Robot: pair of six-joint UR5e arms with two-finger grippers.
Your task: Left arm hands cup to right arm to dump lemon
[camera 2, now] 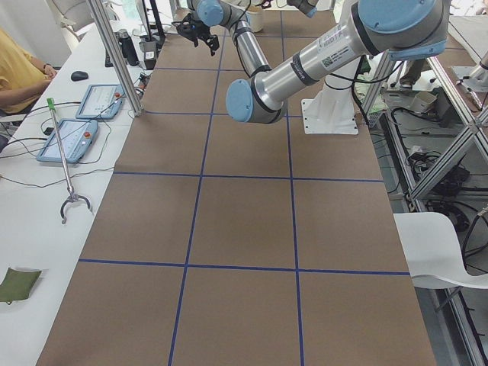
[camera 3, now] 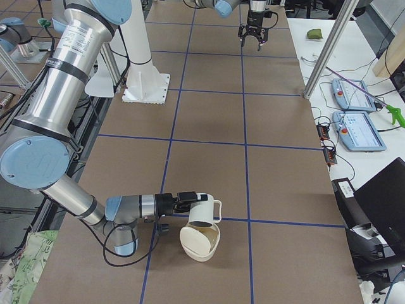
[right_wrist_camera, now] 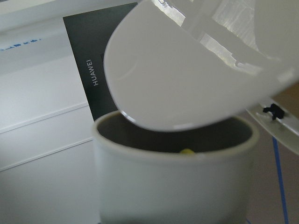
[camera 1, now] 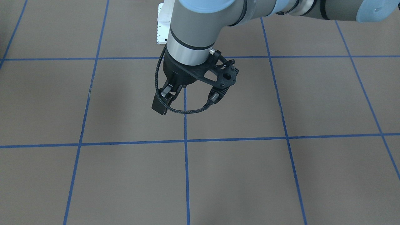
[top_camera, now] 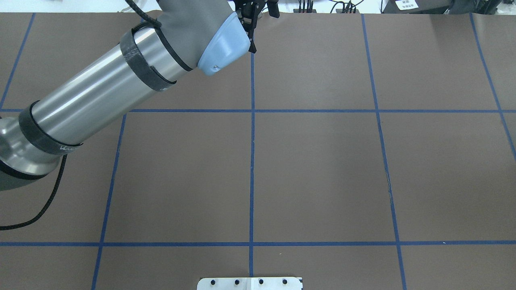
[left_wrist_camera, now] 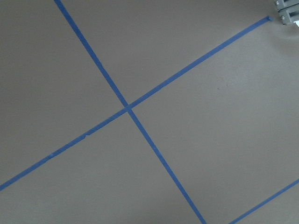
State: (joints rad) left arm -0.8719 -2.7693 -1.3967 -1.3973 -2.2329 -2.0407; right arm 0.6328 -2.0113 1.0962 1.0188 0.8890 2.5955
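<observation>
Exterior right | cup [camera 3: 204,212] at right hand [camera 3: 190,200], grip cannot tell, bench [camera 3: 285,190] 7 o'clock, bowl [camera 3: 201,246] just at its 6 | lemon [right_wrist_camera: 187,151] inside cup | left hand [camera 1: 165,101] released, empty | step likely: dump; next: tip mouth lower.

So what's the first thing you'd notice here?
The white cup at the tip of the near, right arm, tipped over a cream bowl, low in the exterior right view. In the right wrist view, a speck of yellow-green lemon peeks from inside it.
</observation>
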